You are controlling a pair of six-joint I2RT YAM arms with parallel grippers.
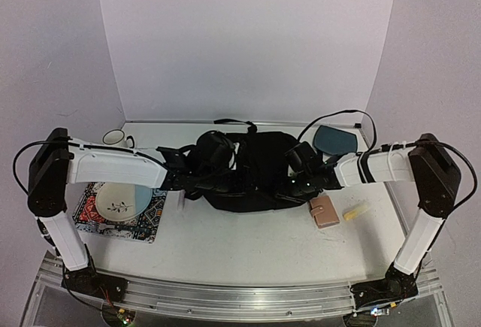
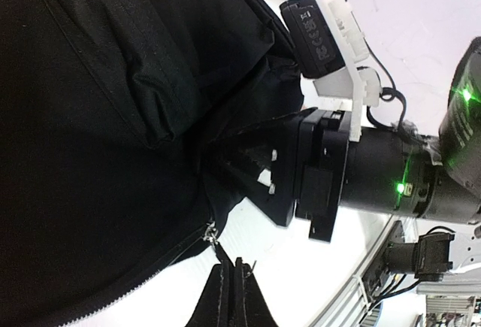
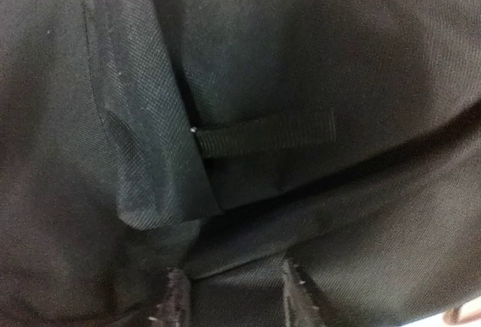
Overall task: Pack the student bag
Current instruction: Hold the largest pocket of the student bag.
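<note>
The student bag (image 1: 255, 163) is a black backpack lying flat mid-table. My left gripper (image 1: 225, 186) is at the middle of its near edge; in the left wrist view the gripper (image 2: 233, 267) is shut on the zipper pull (image 2: 219, 250), just below the slider on the zipper track (image 2: 135, 282). My right gripper (image 1: 291, 185) is at the bag's near right edge. Its fingers stand apart over the black fabric (image 3: 248, 267). The left wrist view shows the left gripper drawing the bag's edge (image 2: 225, 161) to a point.
A dark blue-grey tray (image 1: 335, 139) lies behind the bag at right. A pink pouch (image 1: 325, 211) and a yellow item (image 1: 355, 210) lie near right. A plate (image 1: 119, 201) on a patterned mat and a mug (image 1: 114, 137) are at left.
</note>
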